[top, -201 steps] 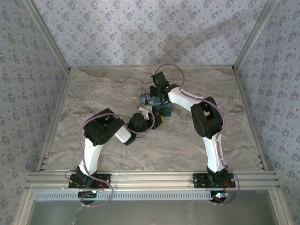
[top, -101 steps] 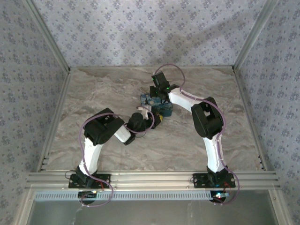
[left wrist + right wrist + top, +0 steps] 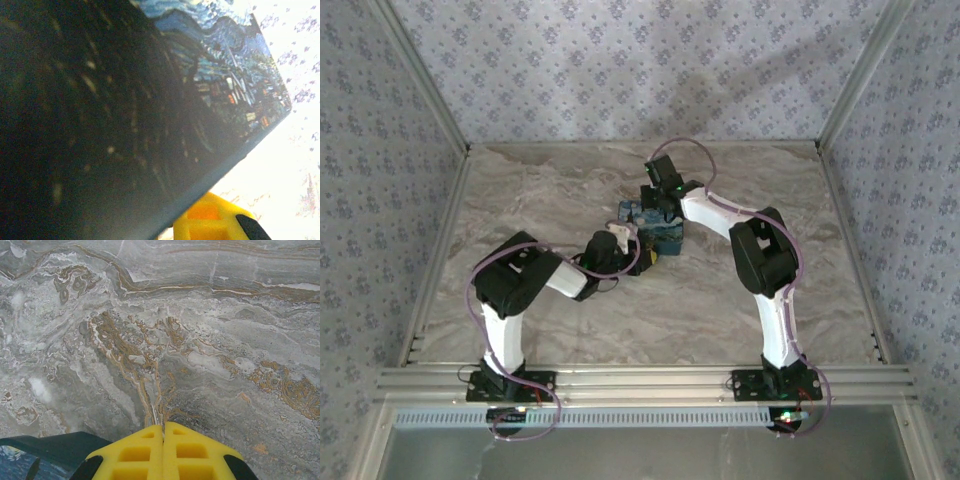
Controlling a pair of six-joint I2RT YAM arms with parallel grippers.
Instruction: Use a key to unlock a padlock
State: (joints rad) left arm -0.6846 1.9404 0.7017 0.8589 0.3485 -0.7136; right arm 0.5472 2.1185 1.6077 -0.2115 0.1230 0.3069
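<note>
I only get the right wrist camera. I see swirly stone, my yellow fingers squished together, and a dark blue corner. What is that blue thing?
Observer: On the top camera it is a blue tin in the middle of the table. Your right hand is at its far edge.
Operator: Where's my other hand?
Observer: The left hand is at the tin's near side, very close. I can't tell if it touches.
Operator: Is there a picture on the tin?
Observer: Yes. The left wrist camera sees a swirly night-sky painting with tiny lit houses.
</note>
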